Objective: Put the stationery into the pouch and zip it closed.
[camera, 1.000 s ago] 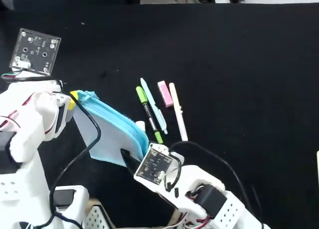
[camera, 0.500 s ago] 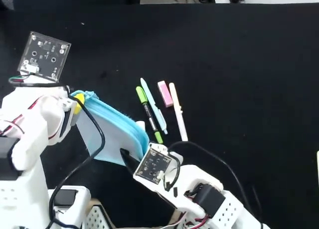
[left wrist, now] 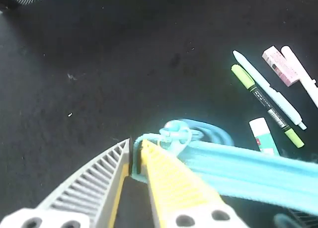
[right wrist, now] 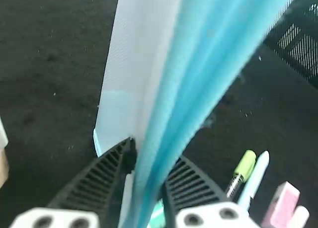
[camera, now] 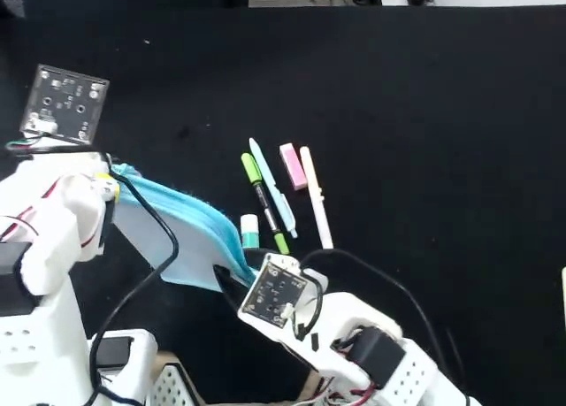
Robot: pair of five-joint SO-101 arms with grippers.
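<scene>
The blue pouch point(camera: 190, 238) hangs stretched above the desk point(camera: 424, 114). The left fingers point(left wrist: 166, 183) are clamped on its zipper end and the right fingers point(right wrist: 97, 178) pinch the other end. Beside it (all lying on the desk) are a green pen point(camera: 263, 203), a pale blue pen point(camera: 272, 187), a white pen point(camera: 316, 198), a pink eraser point(camera: 293, 166) and a small white-and-green stick point(camera: 250, 230).

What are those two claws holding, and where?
Both hold the pouch: the left gripper pinches its zipper end, the right gripper clamps the opposite end.

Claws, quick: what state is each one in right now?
Left claw: shut on the pouch, at its zipper-pull end.
Right claw: shut on the pouch's other end.
</scene>
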